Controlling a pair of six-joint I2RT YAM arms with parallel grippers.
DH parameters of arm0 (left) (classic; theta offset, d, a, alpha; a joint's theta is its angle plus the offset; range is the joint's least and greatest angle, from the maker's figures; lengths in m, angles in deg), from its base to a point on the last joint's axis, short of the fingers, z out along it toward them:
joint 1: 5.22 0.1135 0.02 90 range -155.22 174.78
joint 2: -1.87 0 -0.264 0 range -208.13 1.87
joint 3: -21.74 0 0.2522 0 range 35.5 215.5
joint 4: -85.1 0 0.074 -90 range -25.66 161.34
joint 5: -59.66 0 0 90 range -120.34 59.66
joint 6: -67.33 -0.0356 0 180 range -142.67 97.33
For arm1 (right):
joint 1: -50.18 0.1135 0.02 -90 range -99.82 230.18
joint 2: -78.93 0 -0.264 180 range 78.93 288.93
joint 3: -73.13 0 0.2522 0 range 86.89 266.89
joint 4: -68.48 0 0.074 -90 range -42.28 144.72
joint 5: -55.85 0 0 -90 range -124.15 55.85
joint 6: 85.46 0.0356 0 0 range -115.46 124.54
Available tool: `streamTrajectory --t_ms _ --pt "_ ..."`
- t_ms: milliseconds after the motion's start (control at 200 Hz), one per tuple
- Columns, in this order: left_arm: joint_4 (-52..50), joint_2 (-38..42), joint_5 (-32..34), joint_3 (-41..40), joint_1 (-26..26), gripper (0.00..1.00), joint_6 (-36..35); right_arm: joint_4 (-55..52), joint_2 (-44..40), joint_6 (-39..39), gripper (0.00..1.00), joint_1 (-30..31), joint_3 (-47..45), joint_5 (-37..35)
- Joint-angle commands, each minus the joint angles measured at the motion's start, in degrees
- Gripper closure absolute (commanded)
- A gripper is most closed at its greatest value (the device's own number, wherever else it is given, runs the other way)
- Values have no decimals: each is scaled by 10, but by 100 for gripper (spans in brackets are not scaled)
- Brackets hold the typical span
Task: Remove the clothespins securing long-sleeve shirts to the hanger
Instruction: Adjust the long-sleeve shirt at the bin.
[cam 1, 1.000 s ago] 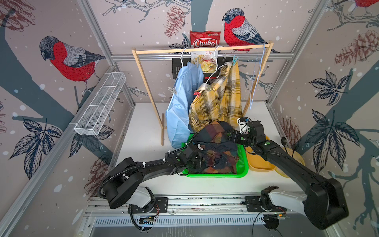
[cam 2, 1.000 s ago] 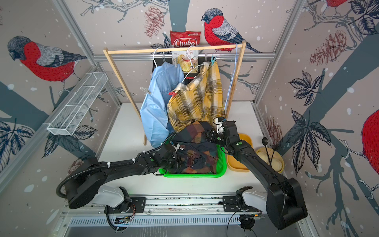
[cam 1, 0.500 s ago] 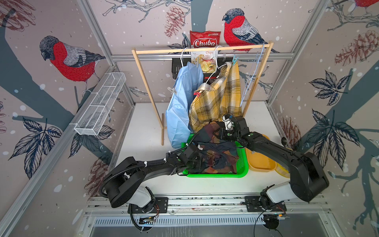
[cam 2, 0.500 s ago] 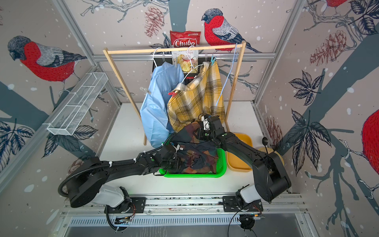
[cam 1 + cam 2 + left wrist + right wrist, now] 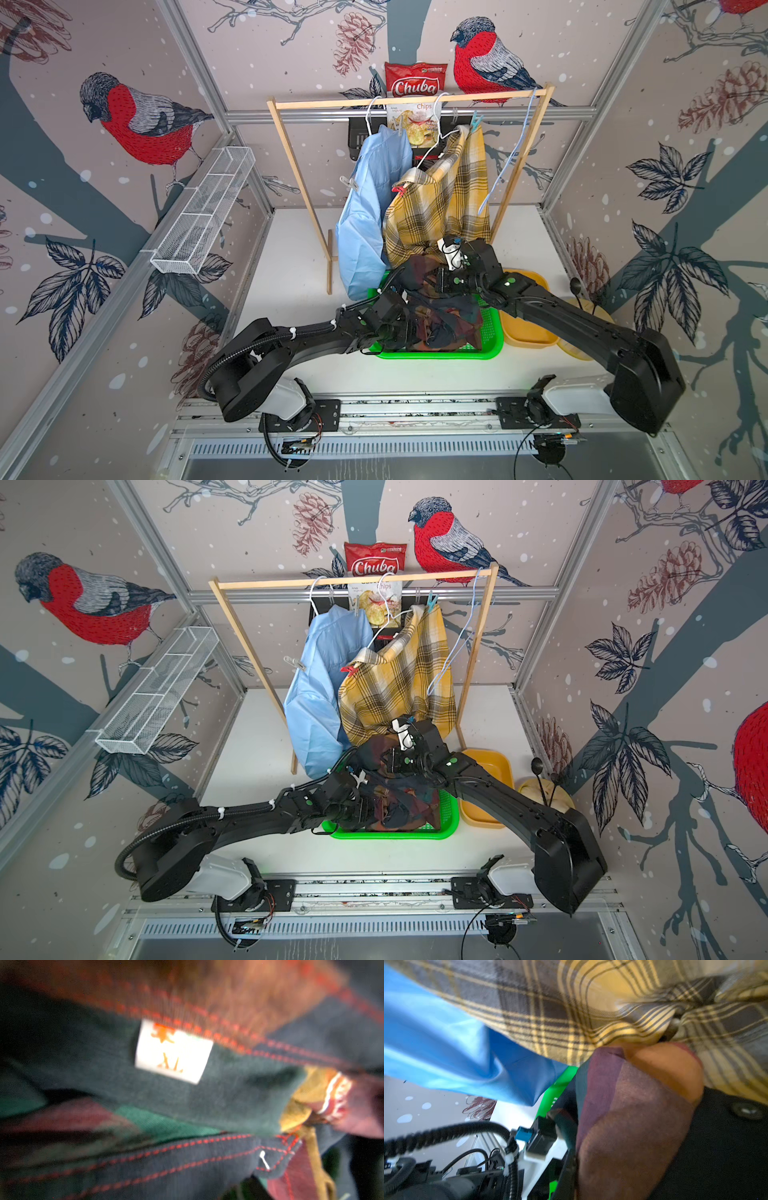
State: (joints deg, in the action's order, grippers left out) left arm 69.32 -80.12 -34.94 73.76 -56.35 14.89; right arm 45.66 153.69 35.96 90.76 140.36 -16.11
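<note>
Clothespins (image 5: 400,190) pinch the hanging shirts (image 5: 440,199) well above both tools. Right tool (image 5: 434,279) sits closed against the dark plaid shirt (image 5: 440,328) in the tray (image 5: 457,355), probably to settle it; left tool (image 5: 405,332), buried in cloth, we cannot tell.

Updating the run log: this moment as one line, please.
dark plaid shirt: heaped on green tray | blue shirt, yellow plaid shirt: hanging, clothespins on | left gripper: buried in dark plaid shirt, unclear | right gripper: shut

Robot lab test cell: aluminium-profile frame (image 5: 577,113), bird-print wall panels (image 5: 141,120), left arm (image 5: 307,338) and right arm (image 5: 561,320) bolted to metal rail (image 5: 415,409) along white counter (image 5: 291,257) edge.
</note>
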Motion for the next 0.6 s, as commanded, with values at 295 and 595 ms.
streamTrajectory --t_ms 295,595 --pt "-132 156 34 41 0 27 -71 -19 -92 27 99 7 -145 -30" --pt "-147 175 53 110 0 28 -91 72 -74 60 100 8 -250 -13"
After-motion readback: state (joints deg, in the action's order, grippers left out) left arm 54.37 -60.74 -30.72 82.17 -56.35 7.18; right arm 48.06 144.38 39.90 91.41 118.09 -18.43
